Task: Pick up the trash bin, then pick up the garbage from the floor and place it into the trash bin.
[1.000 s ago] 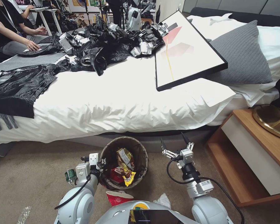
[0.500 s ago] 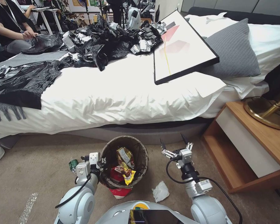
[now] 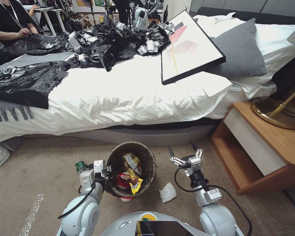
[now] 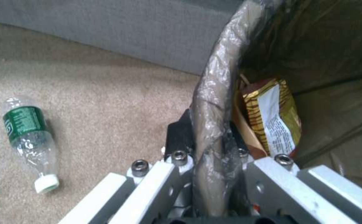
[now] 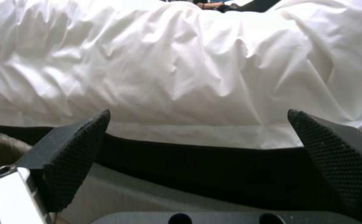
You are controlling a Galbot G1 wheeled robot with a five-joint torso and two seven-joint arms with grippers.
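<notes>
Left gripper (image 3: 105, 173) held the trash bin (image 3: 147, 154) by its rim.
Its fingers (image 4: 181, 137) pinched the bin's nine o'clock edge; right gripper (image 3: 183, 151) hung wide open at three o'clock. A tissue wad (image 3: 167, 192) and bottle (image 4: 28, 137) lay on the floor.

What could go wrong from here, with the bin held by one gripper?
1. The left gripper pinches only the trash bin rim through the thin liner; the bin might tilt or slip and spill its wrappers.
2. The tissue wad lies close below the open right gripper, beside the robot's base; driving could roll over it.
3. The bottle lies on the carpet outside the left arm, an awkward reach for the right.
</notes>
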